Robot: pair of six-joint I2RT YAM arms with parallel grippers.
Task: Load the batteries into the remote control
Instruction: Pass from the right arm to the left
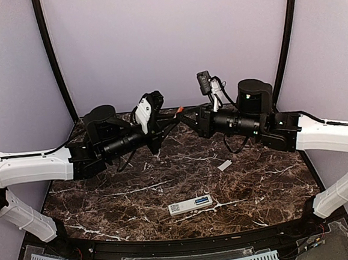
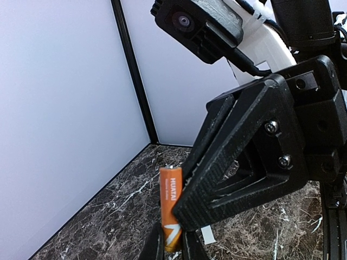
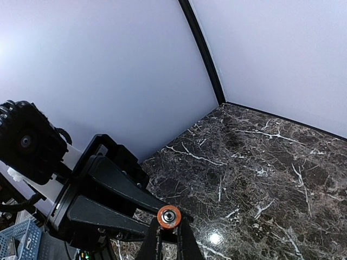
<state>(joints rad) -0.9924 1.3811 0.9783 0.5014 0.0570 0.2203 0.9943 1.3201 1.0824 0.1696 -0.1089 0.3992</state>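
My right gripper pinches a slim orange cylindrical battery, my left gripper clamps its lower end, base cut off, white plastic bar remote control at 6 o'clock

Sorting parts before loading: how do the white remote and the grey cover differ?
The slim white rectangular remote control is longer, with stickers; the small flat pale-grey cover is plain. The remote lies nearer the front edge, the cover farther back. Both lie flat on the dark marble table, untouched.
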